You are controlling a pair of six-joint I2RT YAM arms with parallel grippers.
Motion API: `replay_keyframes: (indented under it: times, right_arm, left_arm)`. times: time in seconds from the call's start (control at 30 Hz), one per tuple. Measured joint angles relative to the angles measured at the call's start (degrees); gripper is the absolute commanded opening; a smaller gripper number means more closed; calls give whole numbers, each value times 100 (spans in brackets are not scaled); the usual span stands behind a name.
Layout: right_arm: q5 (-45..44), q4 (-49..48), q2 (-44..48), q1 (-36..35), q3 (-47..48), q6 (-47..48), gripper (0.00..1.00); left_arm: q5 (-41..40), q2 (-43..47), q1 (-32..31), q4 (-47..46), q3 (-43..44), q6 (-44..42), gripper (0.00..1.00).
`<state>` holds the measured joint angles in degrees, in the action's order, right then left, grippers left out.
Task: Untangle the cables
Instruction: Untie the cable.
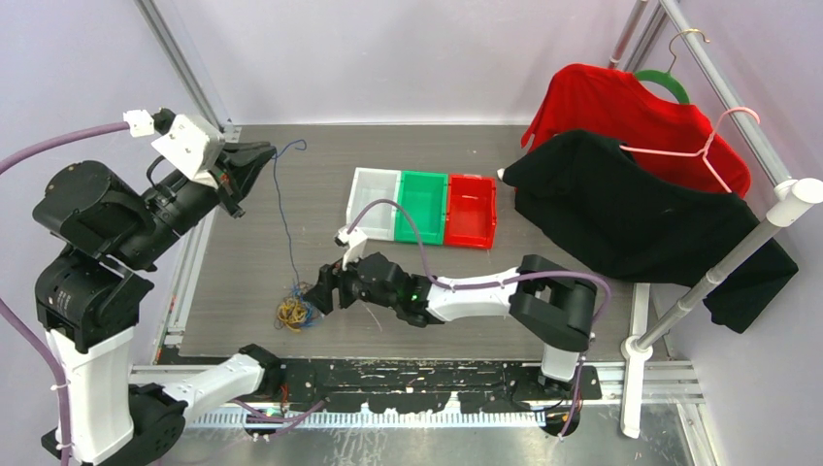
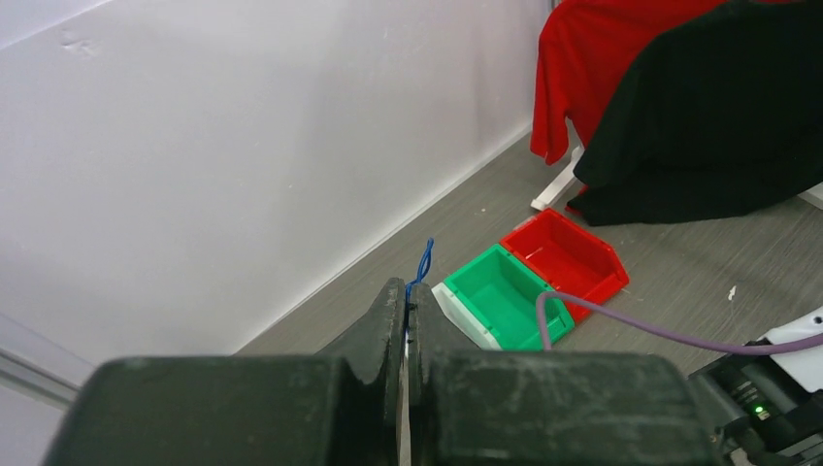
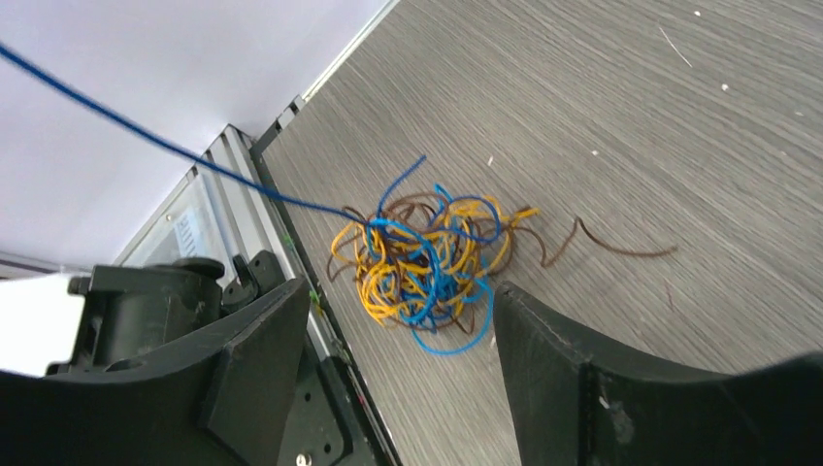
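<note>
A tangle of thin cables point(image 3: 427, 260), blue, orange-yellow and brown, lies on the table near its front left edge point(image 1: 294, 310). One blue cable point(image 1: 282, 209) runs taut from the tangle up to my left gripper point(image 1: 269, 155), raised at the back left. That gripper is shut on it; the blue cable's end point(image 2: 423, 260) pokes out past the closed fingertips point(image 2: 407, 294). My right gripper point(image 1: 318, 295) hovers low just right of the tangle, open, with nothing between its fingers point(image 3: 257, 345). A loose brown cable point(image 3: 607, 243) trails off to the tangle's right.
Three bins stand in a row at mid-table: white point(image 1: 373, 202), green point(image 1: 421, 206), red point(image 1: 471, 210). A red shirt point(image 1: 621, 112) and a black one point(image 1: 621, 209) hang on a rack at the right. A metal rail point(image 3: 291, 252) borders the table beside the tangle.
</note>
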<state>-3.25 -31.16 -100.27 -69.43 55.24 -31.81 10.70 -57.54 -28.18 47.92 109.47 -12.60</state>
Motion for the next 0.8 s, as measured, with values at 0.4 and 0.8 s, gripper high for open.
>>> replay_keyframes:
  times: [0.4, 0.8]
  right_arm:
    - [-90, -120, -1147, 0, 1121, -133, 48]
    - [-702, 31, -1709, 2, 1650, -92, 45]
  left_arm:
    - [44, -118, 0, 50, 76, -4, 0]
    - [39, -745, 2, 306, 1665, -4, 0]
